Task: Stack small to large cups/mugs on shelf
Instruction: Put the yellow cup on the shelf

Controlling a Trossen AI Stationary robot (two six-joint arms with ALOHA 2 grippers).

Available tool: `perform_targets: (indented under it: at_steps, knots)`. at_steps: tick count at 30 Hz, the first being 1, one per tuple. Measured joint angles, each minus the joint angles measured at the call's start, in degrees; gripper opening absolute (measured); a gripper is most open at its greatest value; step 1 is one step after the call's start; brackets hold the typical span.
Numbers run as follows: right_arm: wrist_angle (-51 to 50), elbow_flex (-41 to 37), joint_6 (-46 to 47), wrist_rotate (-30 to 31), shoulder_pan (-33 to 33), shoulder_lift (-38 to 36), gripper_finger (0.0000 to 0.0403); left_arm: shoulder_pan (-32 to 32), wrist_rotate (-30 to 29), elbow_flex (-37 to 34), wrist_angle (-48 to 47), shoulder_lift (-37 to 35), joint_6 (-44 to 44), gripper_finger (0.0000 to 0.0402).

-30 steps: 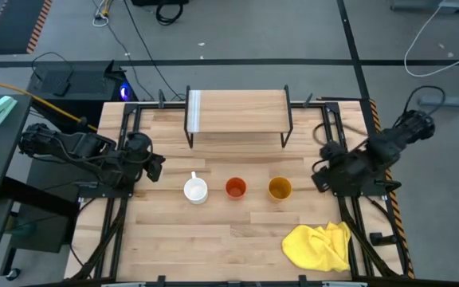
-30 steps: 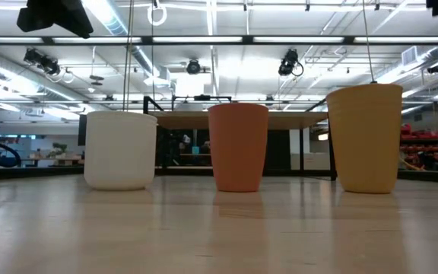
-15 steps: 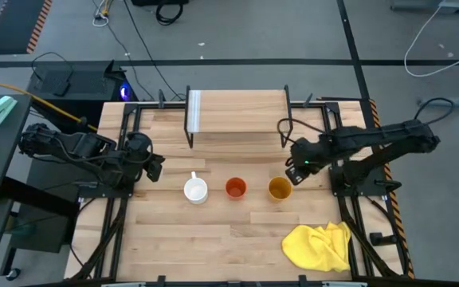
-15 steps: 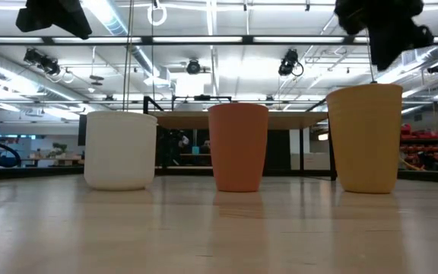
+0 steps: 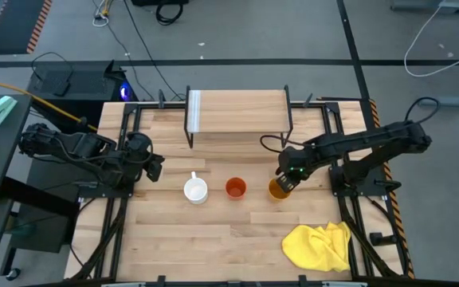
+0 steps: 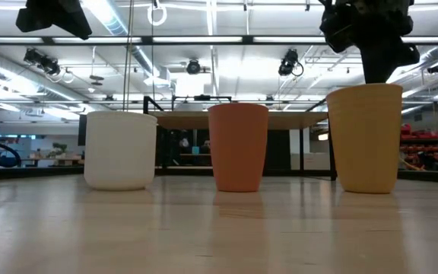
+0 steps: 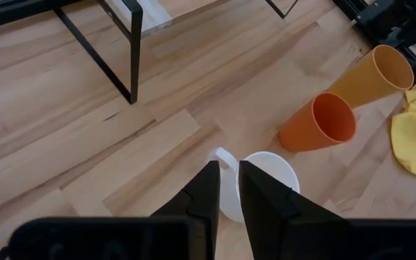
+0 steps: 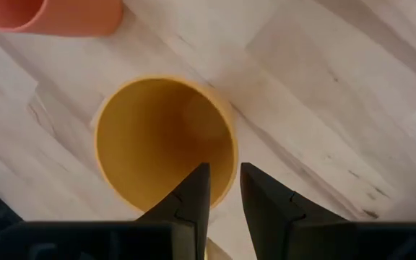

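Three cups stand upright in a row on the table: a white mug (image 5: 195, 190) with a handle, an orange-red cup (image 5: 235, 188) and a taller yellow-orange cup (image 5: 276, 191). They also show in the low view as the white mug (image 6: 120, 151), the orange-red cup (image 6: 238, 148) and the yellow-orange cup (image 6: 365, 137). The shelf (image 5: 236, 112) stands at the far middle. My right gripper (image 5: 286, 180) is open, pointing down just over the yellow-orange cup's rim (image 8: 226, 155). My left gripper (image 5: 156, 166) is part open and waits at the table's left edge, left of the white mug (image 7: 269, 170).
A crumpled yellow cloth (image 5: 319, 245) lies at the near right corner. The shelf's black legs (image 7: 96, 50) stand on the table beyond the cups. Bare tabletop lies between the cups and the shelf and along the near edge.
My right gripper has swung from the table's right edge toward the left, reaching out over the table, and has come down over the yellow-orange cup. The cups have stayed where they were.
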Motion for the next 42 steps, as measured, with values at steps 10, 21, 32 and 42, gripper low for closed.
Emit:
perform_targets:
  at_steps: [10, 21, 32, 42]
  knots:
    - [0.24, 0.0, -2.37, 0.72, 0.0, 2.96, 0.0086, 0.0, -0.06, 0.0, 0.03, 0.0, -0.04, 0.0057]
    - [1.14, -2.17, -3.47, 1.13, -0.07, 4.96, 0.0086, 0.0, -0.08, 0.0, 0.03, 0.0, -0.07, 0.0052]
    - [7.78, -7.08, -0.95, -1.06, -0.07, 2.28, 0.0086, 0.0, -0.1, 0.0, 0.07, -0.02, -0.13, 0.005]
    - [7.74, -6.97, -1.48, -1.49, -0.07, 2.28, 0.0032, 0.0, -0.11, 0.0, 0.1, -0.02, -0.23, 0.0052]
